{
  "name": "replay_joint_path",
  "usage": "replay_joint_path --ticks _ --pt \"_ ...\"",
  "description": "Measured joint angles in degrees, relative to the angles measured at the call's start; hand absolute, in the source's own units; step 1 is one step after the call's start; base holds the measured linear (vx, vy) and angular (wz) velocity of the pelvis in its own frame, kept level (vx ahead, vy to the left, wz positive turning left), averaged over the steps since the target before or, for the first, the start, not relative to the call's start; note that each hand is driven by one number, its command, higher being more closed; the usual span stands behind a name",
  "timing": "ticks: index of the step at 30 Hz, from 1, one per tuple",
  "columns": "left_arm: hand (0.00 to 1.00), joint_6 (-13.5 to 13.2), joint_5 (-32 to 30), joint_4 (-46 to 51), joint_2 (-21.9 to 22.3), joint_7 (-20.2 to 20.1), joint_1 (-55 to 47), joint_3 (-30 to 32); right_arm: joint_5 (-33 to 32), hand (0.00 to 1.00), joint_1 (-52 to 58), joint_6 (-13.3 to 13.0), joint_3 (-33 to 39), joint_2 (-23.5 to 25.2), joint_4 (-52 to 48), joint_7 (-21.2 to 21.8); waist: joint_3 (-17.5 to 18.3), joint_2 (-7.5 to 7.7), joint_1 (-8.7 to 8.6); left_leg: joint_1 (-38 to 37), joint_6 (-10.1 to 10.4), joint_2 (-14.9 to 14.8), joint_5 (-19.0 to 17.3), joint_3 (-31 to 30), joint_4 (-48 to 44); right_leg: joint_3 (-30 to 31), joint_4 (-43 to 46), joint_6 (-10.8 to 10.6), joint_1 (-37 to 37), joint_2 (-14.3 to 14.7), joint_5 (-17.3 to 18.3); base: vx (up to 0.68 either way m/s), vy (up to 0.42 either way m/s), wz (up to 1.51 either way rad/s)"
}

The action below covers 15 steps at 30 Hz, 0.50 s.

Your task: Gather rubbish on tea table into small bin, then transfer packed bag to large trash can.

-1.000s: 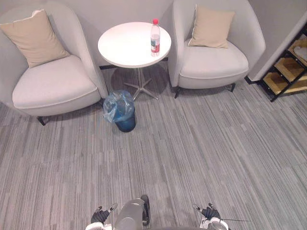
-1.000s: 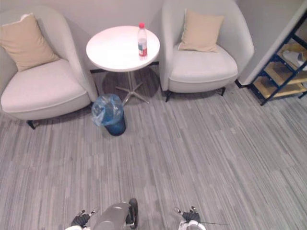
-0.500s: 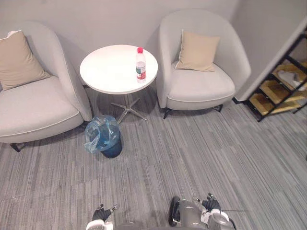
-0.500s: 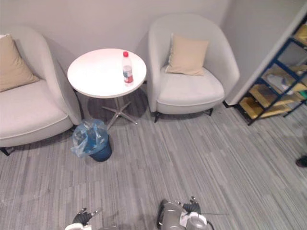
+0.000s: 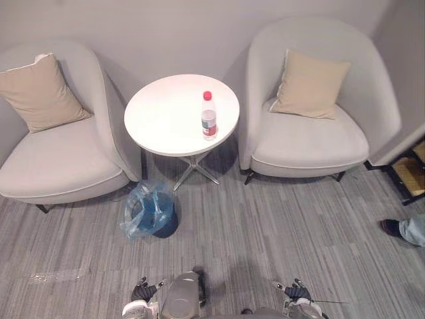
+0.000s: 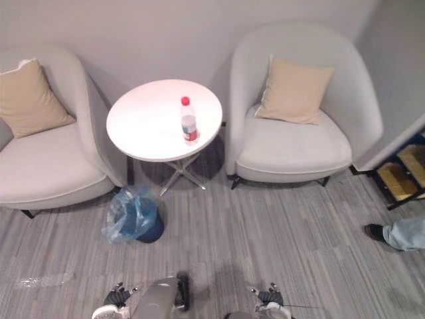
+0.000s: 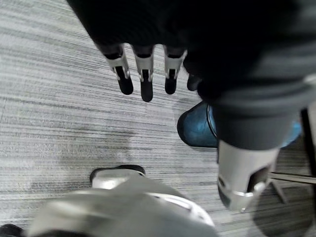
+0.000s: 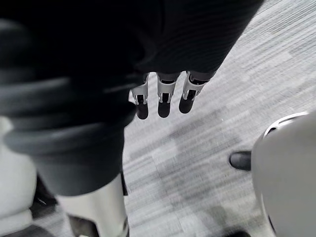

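Nearest, the left hand [image 5: 141,291] and right hand [image 5: 296,292] hang low, fingers straight and relaxed, holding nothing. Beyond them the blue-bagged small bin [image 5: 151,211] stands on the floor [image 5: 279,226] beside the round white worktop [image 5: 166,116], where a bottle [image 5: 209,117] stands upright.

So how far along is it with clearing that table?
Nothing looks done: the bottle stands on the round table, the bag-lined small bin on the floor beside it. The left hand and right hand hang open, empty. Binning the bottle and carrying off the bag remain.
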<state>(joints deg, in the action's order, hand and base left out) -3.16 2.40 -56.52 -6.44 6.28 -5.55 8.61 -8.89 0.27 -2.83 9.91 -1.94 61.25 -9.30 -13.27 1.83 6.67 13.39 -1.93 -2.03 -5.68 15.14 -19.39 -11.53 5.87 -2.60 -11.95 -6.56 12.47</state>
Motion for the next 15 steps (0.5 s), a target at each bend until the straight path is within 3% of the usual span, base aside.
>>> replay_joint_path --ticks 1,3,5,6,8,11,13,15 --pt "0.00 0.0 0.0 -0.5 -0.2 0.0 0.1 0.1 0.2 0.00 -0.2 0.0 0.1 0.2 0.2 0.2 -0.2 0.40 0.04 0.2 -0.5 0.2 -1.2 0.2 -2.0 1.5 2.4 -0.3 0.4 -0.6 0.0 0.38 0.215 0.07" --pt "0.00 0.1 0.0 -1.6 -0.4 0.0 0.1 -0.1 1.1 0.00 0.0 0.1 0.3 0.1 0.4 0.4 -0.1 0.41 0.01 -2.5 -1.0 0.7 -3.0 0.1 -2.0 3.5 15.5 -1.2 4.5 -1.5 -0.4 0.35 0.191 0.07" --pt "0.00 0.2 0.0 -1.9 -1.4 0.0 0.1 -2.0 2.1 0.00 0.3 0.0 0.3 -0.1 0.0 0.6 0.0 0.74 -0.70 -8.1 -1.4 2.6 -4.8 -2.0 2.1 4.8 33.4 -7.4 11.0 -3.7 -3.4 0.38 0.158 0.37" --pt "0.00 0.2 0.0 -2.3 -2.2 -0.1 0.3 -3.1 2.0 0.00 1.3 0.0 0.6 -0.2 -0.6 1.0 -0.2 1.08 -1.13 -13.8 -1.6 4.6 -5.1 -4.0 5.9 3.9 45.6 -6.5 15.4 -5.9 -0.4 0.40 0.117 0.58" --pt "0.00 0.2 0.0 -2.4 -2.3 -0.1 0.2 -3.0 2.1 0.00 2.3 -0.1 0.6 -0.3 -1.9 1.3 -0.1 1.36 -1.48 -17.4 -1.6 5.3 -5.1 -5.5 8.4 2.2 47.8 -5.4 18.0 -6.8 1.7 0.26 0.038 0.60" --pt "0.00 0.2 0.0 -2.5 -2.1 0.0 0.4 -2.8 2.1 0.00 2.2 -0.7 0.7 -0.1 -3.6 1.7 -0.2 1.13 -2.45 -20.9 -1.3 5.2 -5.6 -9.1 10.9 0.7 40.0 -3.3 23.2 -5.8 3.8 0.28 -0.032 0.69" --pt "0.00 0.2 0.0 -2.1 -1.4 0.1 0.4 -1.4 2.0 0.00 1.8 -0.7 1.2 0.0 -4.2 1.8 -0.2 0.71 -3.20 -21.8 -0.6 4.1 -6.3 -11.1 10.3 4.0 31.4 -2.5 25.8 -2.3 3.2 0.38 -0.124 0.61" --pt "0.00 0.2 0.0 -1.9 -0.8 0.0 0.3 -0.4 1.9 0.00 1.8 -0.9 1.3 0.1 -4.3 1.9 -0.3 0.06 -3.22 -22.8 0.8 2.7 -7.2 -13.4 10.0 8.5 21.7 -1.4 25.8 1.8 -0.1 0.30 -0.171 0.64"
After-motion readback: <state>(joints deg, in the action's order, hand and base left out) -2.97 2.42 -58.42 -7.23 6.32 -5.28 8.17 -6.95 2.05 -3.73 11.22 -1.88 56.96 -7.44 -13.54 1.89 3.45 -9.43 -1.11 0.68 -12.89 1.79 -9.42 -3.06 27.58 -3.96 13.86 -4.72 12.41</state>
